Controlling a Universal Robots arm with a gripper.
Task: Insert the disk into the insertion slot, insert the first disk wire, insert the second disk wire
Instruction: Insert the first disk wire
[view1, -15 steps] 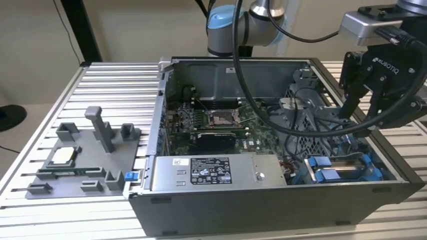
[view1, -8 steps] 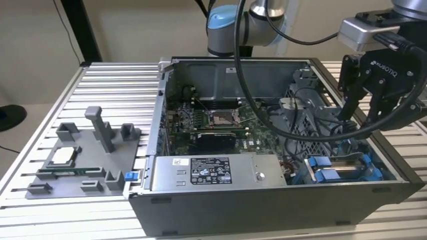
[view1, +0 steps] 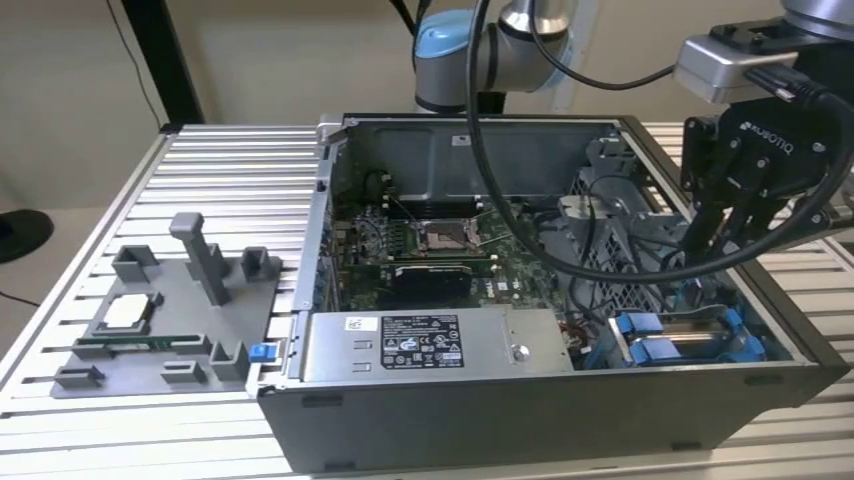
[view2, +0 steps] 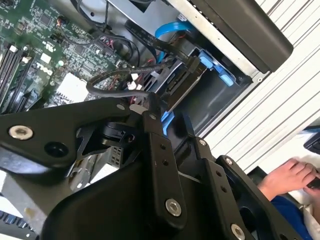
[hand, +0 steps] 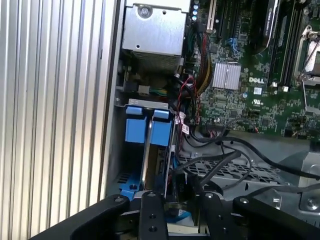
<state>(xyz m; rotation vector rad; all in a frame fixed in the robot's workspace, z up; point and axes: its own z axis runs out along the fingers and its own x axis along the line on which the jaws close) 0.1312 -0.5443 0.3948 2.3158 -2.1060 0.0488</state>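
Shows the gripper (hand: 180, 199) poised with jaws slightly spread, pinching nothing visible. Places the disk (view2: 186, 85) just ahead of the jaws — on edge in the insertion slot (view2: 225, 102), long axis running away from them. Leaves little room: case wall (hand: 112, 100) close on one side, loose black wires (hand: 225, 159) crowding the other.

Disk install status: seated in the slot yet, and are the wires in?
Done, apparently: the disk stands inside the insertion slot. In hand: the end effector is low over that bay among black cables; in the second wrist view a black connector meets the disk's edge, though I cannot tell whether it is seated. Left: neither wire can be confirmed as plugged.
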